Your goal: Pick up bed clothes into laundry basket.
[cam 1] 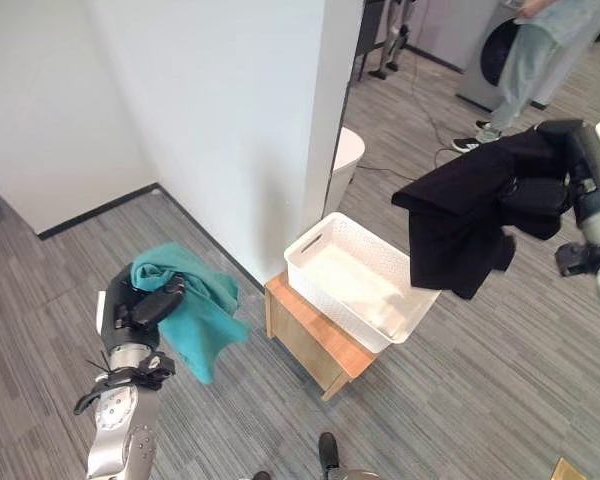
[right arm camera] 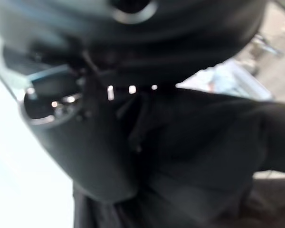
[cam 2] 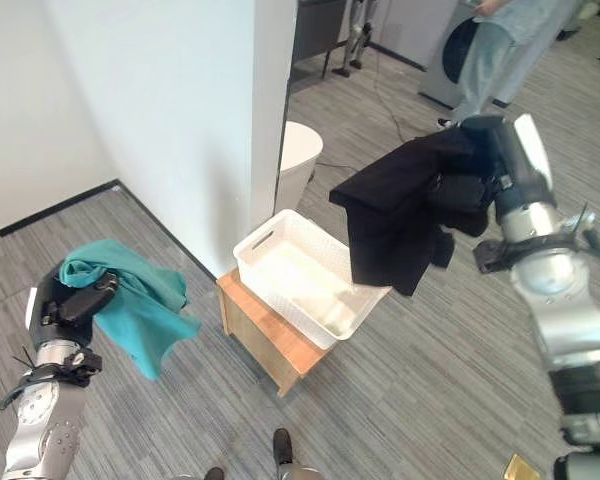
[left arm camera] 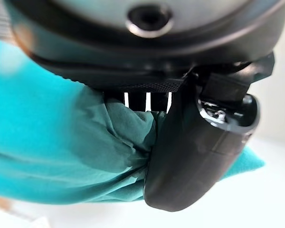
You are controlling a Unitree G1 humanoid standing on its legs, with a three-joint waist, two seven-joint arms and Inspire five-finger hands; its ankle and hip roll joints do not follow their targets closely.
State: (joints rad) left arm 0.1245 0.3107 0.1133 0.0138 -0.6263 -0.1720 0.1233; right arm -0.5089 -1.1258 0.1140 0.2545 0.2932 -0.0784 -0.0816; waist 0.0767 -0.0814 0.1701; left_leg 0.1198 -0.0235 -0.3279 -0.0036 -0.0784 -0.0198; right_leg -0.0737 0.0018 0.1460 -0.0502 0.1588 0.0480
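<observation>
Gripping: left hand (cam 1: 140, 305) teal cloth (cam 1: 195, 300); right hand (cam 1: 540, 195) black garment (cam 1: 460, 215) | basket (cam 1: 355, 280) on stool (cam 1: 310, 335)

The person (cam 1: 528, 60) by the far wall is cut off at the top edge, above the waist.

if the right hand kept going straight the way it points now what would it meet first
Probably the white wall corner. The right hand, holding the black garment, points across above the white basket; depth is unclear.
</observation>
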